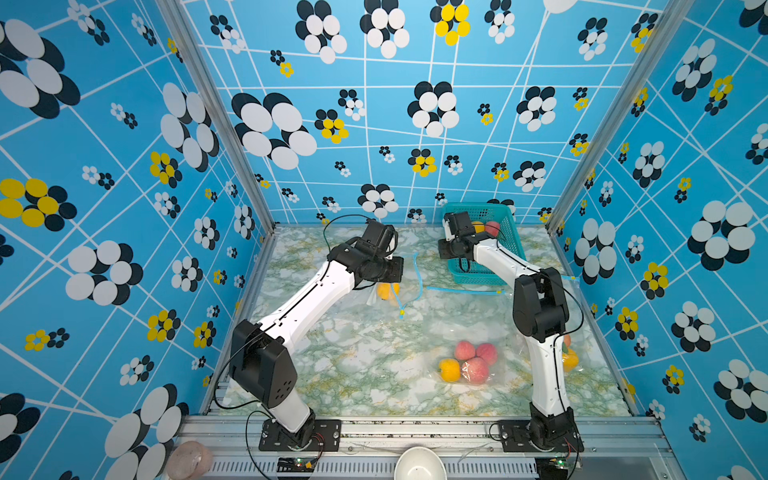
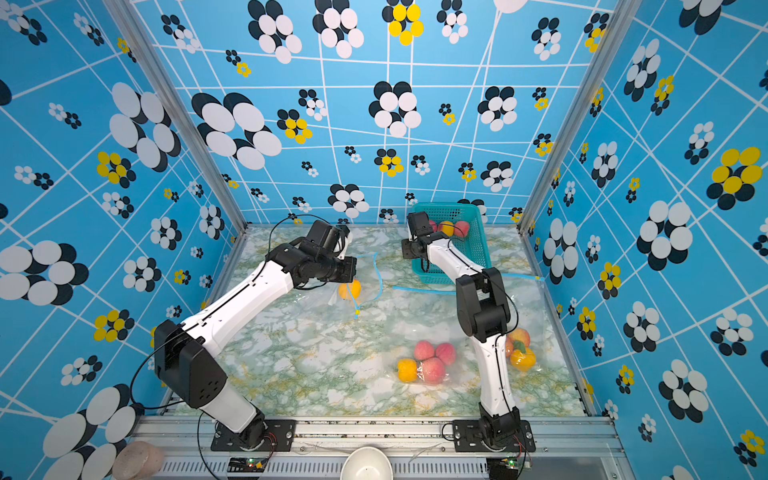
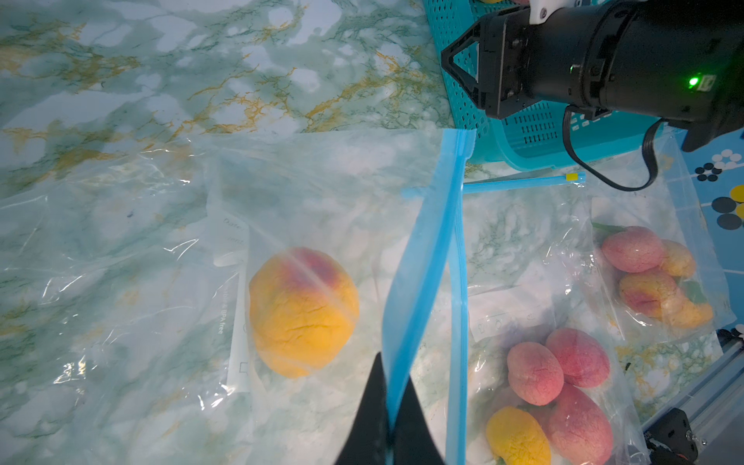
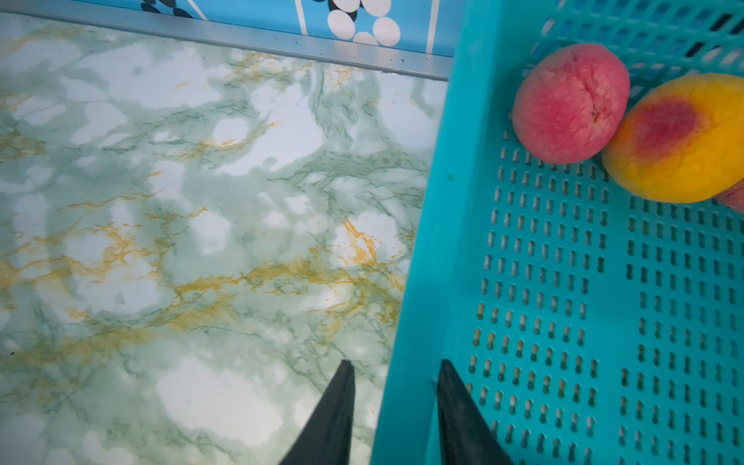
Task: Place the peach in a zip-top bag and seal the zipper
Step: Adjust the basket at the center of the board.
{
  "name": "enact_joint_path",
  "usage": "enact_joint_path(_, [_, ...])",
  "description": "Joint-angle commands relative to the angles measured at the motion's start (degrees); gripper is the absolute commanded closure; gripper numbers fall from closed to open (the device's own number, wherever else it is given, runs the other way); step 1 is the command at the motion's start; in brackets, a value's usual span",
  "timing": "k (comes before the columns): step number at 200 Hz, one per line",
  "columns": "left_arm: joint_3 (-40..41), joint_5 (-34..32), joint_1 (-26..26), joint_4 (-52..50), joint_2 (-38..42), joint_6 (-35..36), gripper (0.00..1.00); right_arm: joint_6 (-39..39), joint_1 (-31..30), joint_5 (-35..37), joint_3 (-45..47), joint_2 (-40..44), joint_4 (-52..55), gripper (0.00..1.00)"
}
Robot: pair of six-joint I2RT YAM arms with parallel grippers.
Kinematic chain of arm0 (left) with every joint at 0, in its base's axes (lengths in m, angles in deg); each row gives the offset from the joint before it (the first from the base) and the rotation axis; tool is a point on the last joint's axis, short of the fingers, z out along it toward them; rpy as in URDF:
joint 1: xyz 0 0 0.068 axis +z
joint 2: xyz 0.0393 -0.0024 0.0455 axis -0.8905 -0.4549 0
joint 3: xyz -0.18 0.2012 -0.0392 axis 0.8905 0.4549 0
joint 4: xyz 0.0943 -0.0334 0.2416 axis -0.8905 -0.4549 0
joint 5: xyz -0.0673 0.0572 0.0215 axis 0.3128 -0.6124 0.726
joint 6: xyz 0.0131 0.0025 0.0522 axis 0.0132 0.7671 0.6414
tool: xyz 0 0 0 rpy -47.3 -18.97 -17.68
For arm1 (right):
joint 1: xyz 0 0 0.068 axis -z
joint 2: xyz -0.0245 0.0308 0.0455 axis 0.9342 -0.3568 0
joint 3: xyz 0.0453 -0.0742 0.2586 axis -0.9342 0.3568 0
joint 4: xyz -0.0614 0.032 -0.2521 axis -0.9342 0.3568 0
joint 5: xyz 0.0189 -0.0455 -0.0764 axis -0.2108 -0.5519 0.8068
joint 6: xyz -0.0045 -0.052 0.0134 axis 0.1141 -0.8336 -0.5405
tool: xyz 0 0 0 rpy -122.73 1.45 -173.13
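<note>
We see the left tool clenched on the blue zipper strip of the zip-top bag, with the strip pinched between its two dark fingers and rising away from the tips. The peach, yellow with a red blush, lies inside that bag on the worktop, just ahead of the tool's tips and beside the pinched strip. The bag's other strip runs apart from the held one, so we read the mouth as unsealed.

The right tool hangs over the left wall of the teal basket. Its jaws stand parted, one finger outside the wall and one inside, with bare worktop showing between the outer finger and the wall, so we see it grasping nothing. Ahead of it, at the basket's far end, a pink peach touches a yellow peach.

Beyond the left tool's held strip lie two further bags, each filled with fruit.
</note>
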Motion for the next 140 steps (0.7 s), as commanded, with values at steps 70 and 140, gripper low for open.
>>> enact_joint_path(70, [-0.01, -0.94, 2.06, -0.82, 2.17, 1.27, 0.93, -14.02, -4.60, -14.29, 20.74, 12.43, -10.02, 0.75])
enact_joint_path(140, [1.28, -1.33, 2.11, -0.41, 3.16, 1.02, 0.94, -3.93, 0.77, -17.81, 26.63, 21.28, -4.93, 0.43])
